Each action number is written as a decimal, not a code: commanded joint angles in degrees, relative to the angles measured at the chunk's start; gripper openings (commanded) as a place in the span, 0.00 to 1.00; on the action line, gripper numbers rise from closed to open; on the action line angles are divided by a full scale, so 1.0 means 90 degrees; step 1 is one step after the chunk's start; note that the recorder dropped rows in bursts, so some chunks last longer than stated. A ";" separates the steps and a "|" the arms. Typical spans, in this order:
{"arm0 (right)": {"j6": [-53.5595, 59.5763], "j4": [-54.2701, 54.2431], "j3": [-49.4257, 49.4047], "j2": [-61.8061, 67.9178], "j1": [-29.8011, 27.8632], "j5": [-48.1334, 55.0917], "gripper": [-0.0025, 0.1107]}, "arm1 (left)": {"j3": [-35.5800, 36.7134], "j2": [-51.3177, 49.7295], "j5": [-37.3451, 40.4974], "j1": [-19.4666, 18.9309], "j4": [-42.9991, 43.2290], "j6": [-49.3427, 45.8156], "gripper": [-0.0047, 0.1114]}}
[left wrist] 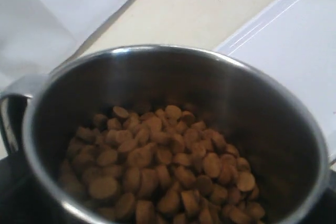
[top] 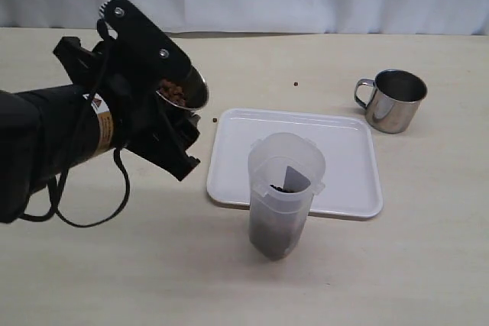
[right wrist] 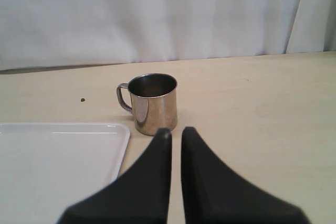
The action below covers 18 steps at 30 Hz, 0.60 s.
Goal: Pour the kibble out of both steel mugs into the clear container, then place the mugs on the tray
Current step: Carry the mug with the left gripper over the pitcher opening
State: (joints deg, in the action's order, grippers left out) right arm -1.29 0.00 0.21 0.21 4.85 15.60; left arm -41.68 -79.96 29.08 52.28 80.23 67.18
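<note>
Pouring step, apparently second mug | left claw spread wide, gripping full steel mug of kibble, raised left of clear container | right claw pinched shut, empty | other mug behind-right of container, looks empty | next: carry over container rim, tip.
</note>
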 commanded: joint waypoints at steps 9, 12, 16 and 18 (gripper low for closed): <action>0.0055 0.0000 -0.0024 -0.0023 -0.0008 0.0016 0.07 | -0.0289 -0.0230 0.0471 0.0967 0.0529 0.0197 0.04; 0.0055 0.0000 -0.0024 -0.0023 -0.0008 0.0016 0.07 | -0.0294 -0.0331 0.0913 0.1288 0.0708 0.0197 0.04; 0.0055 0.0000 -0.0024 -0.0023 -0.0008 0.0016 0.07 | -0.0306 -0.0331 0.1419 0.1663 0.0852 0.0197 0.04; 0.0055 0.0000 -0.0024 -0.0023 -0.0008 0.0016 0.07 | -0.0350 -0.0331 0.1395 0.1746 0.0827 0.0197 0.04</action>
State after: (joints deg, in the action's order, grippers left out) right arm -1.29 0.00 0.21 0.21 4.85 15.60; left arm -43.86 -83.09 39.95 67.01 86.45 68.73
